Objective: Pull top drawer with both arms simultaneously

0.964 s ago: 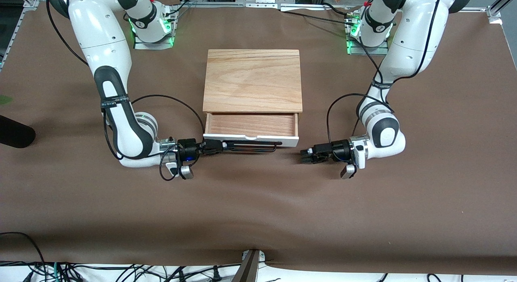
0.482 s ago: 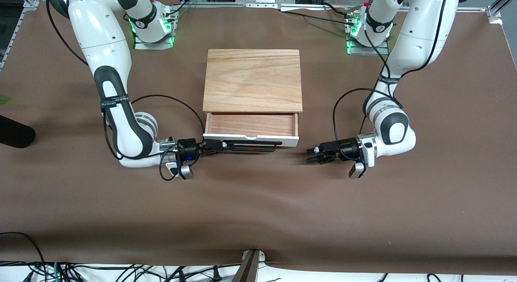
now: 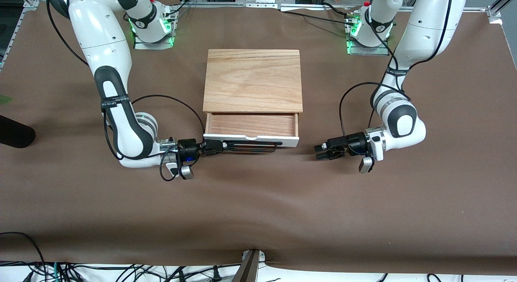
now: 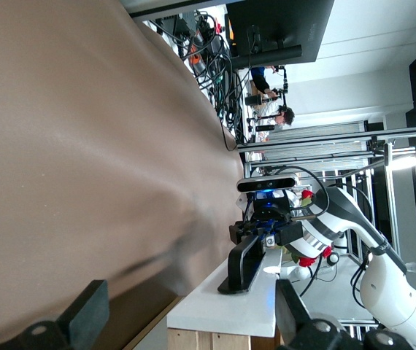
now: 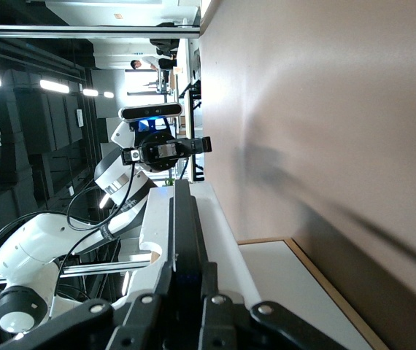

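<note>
Along the top drawer (image 3: 251, 130), my right gripper (image 3: 215, 146) pinches the black bar handle (image 3: 252, 146) end, while the left gripper (image 3: 323, 151), fingers spread, sits clear of the bar's other end.

Light: bright, even, from overhead.
Shadows: soft on desk (image 3: 258, 201) beneath both arms.
Glare: window haze washing left wrist view.

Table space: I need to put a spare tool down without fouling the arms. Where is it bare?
The wide brown table nearer the front camera than both end effectors is bare. Crowded: in front of the top drawer, where the right end effector grips the black handle; the open left end effector hangs beside it.
</note>
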